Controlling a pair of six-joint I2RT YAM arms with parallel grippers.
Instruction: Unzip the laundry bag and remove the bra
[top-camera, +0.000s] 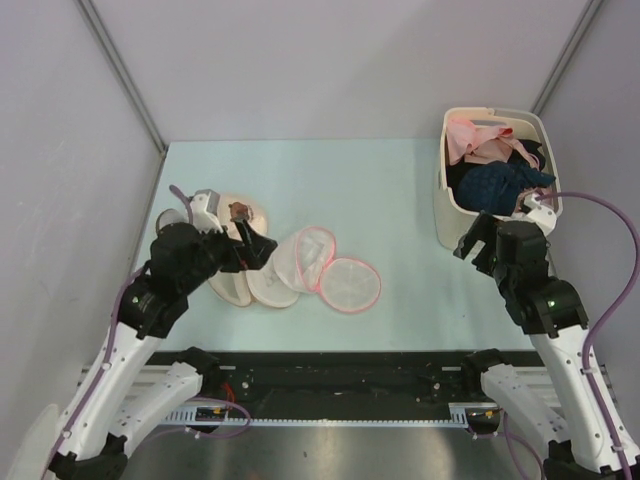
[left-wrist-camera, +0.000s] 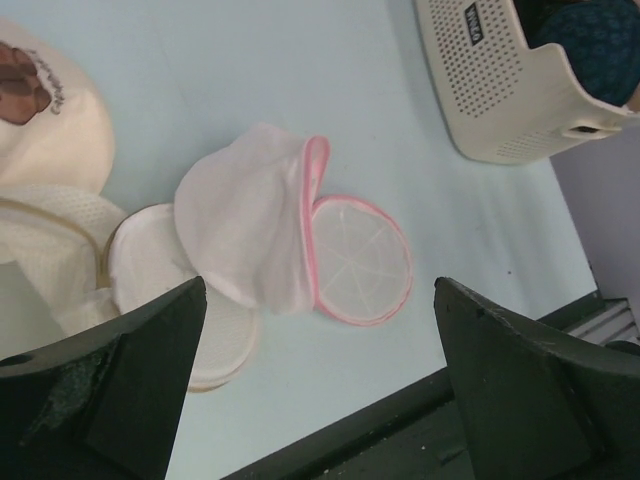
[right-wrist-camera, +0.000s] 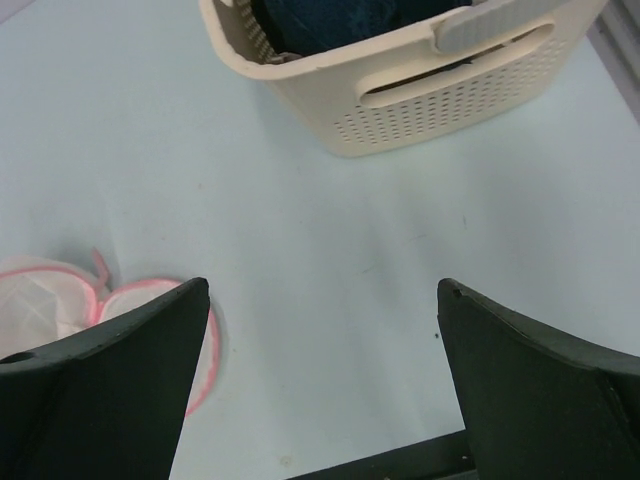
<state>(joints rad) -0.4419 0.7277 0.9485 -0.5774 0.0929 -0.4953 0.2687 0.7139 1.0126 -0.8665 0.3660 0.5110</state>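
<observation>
On my left, the left gripper (left-wrist-camera: 318, 300) hangs well above a cluster of cream padded cups (top-camera: 240, 215), fingers spread wide and holding nothing. The one laundry bag (top-camera: 320, 270) lies opened mid-table; its flat half is bare. On the right, the single cream basket (top-camera: 445, 205) holds the navy bra (top-camera: 500, 185) in front of pink bras (top-camera: 475, 135). The right gripper (right-wrist-camera: 322, 285) tilts down beside the basket, fingers wide apart.

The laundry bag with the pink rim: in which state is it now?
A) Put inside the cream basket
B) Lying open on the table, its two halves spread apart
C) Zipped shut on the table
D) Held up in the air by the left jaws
B: the laundry bag lies on the table with its two pink-rimmed halves spread apart like a clamshell, well apart from the basket.
</observation>
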